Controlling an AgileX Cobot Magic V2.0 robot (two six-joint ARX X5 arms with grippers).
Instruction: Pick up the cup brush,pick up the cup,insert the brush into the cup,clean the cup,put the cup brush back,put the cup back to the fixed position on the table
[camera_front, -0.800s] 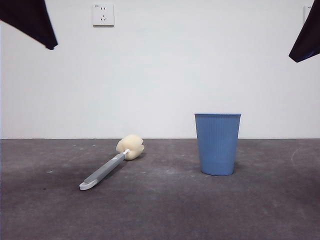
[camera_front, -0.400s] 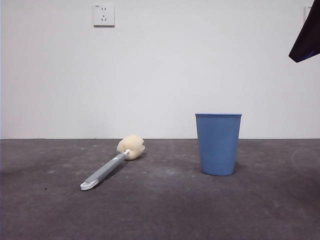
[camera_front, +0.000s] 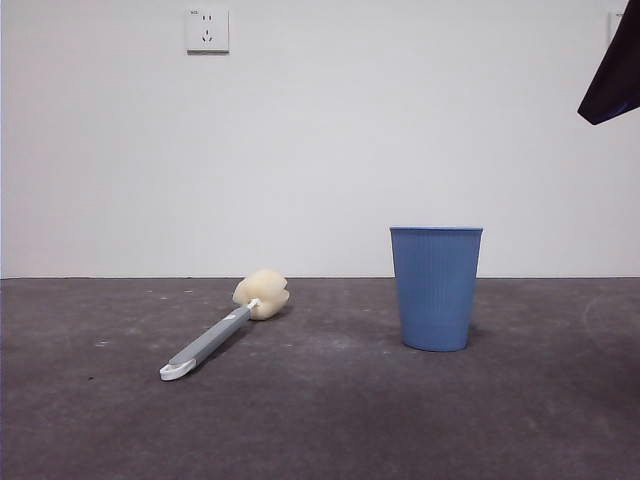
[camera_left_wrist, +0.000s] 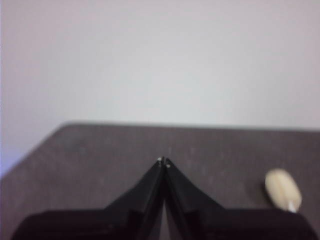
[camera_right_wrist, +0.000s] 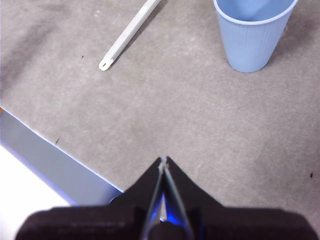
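The cup brush (camera_front: 215, 336) lies flat on the table (camera_front: 330, 410), its cream sponge head (camera_front: 262, 295) toward the wall and its white tip toward me. The light blue ribbed cup (camera_front: 435, 287) stands upright to the brush's right. My left gripper (camera_left_wrist: 163, 161) is shut and empty, raised over the table, with the sponge head (camera_left_wrist: 283, 189) off to one side of it. My right gripper (camera_right_wrist: 163, 160) is shut and empty too, high above the table, looking down on the cup (camera_right_wrist: 254, 31) and the brush handle (camera_right_wrist: 129, 34). A black arm tip (camera_front: 612, 75) shows at the top right.
A white wall with a socket (camera_front: 207, 29) stands behind the table. The right wrist view shows the table's near edge (camera_right_wrist: 55, 162) close to that gripper.
The black arm tip at the top left of the front view has left the picture. Brush, cup and the top-right arm tip have stayed in place.
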